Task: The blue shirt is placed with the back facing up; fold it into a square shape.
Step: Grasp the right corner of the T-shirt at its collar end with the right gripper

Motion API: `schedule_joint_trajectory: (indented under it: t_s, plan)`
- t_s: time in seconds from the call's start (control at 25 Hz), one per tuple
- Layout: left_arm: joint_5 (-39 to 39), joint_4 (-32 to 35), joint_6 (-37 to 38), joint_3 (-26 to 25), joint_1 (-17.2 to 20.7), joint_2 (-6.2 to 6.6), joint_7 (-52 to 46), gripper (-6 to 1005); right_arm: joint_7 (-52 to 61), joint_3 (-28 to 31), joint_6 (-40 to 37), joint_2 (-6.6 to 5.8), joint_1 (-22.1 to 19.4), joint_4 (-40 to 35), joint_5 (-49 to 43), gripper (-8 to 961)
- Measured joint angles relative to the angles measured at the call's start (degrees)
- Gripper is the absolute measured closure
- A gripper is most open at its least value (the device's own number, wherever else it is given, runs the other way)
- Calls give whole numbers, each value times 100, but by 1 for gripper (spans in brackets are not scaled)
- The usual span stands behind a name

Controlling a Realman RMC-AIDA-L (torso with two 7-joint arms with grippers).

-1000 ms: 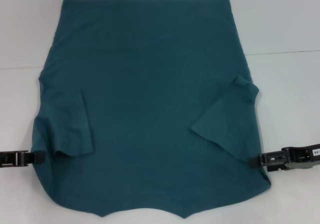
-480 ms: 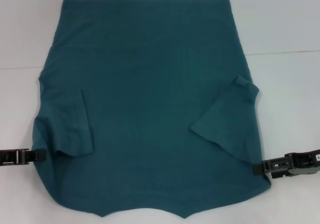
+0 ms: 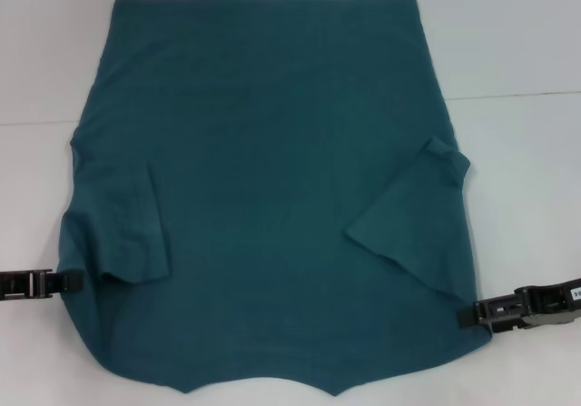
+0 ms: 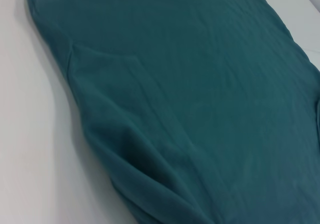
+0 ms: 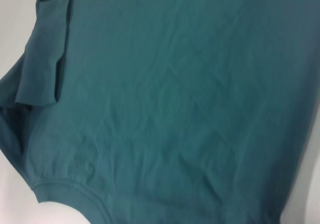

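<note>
Head view shows the large dark teal-blue cotton shirt (image 3: 272, 197) lying flat, back up, on the white bench (image 3: 517, 52), both sleeves folded inward. Near its collar end, the left pincer (image 3: 71, 282) touches the left edge and the right pincer (image 3: 472, 314) the right edge; whether they pinch cloth, I cannot tell. If one grabs only one layer, the fold can go crooked. Compared with earlier, the right pincer sits nearer to the collar end; the left has not moved.
</note>
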Motion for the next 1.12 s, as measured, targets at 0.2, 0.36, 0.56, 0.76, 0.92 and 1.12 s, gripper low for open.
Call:
schedule_joint_trajectory:
  t_s: [0.2, 0.36, 0.56, 0.76, 0.92, 1.12]
  plan:
    - [0, 0, 0, 0, 0, 0, 0, 973, 0, -65, -5, 22, 9, 0, 0, 119]
    - [0, 0, 0, 0, 3, 0, 1, 973, 20, -130, -11, 46, 31, 0, 0, 121]
    - [0, 0, 0, 0, 11, -1, 15, 973, 24, -166, -33, 79, 67, 0, 5, 122]
    - [-1, 0, -12, -8, 21, -5, 26, 972, -14, -140, -163, 124, 106, 0, 73, 124]
    - [-4, -23, -34, -16, 21, -6, 39, 972, -22, -171, -196, 143, 127, -1, 163, 125]
    - [-7, -69, -51, -19, 1, 7, 49, 972, -63, -180, -251, 163, 164, 8, 280, 127]
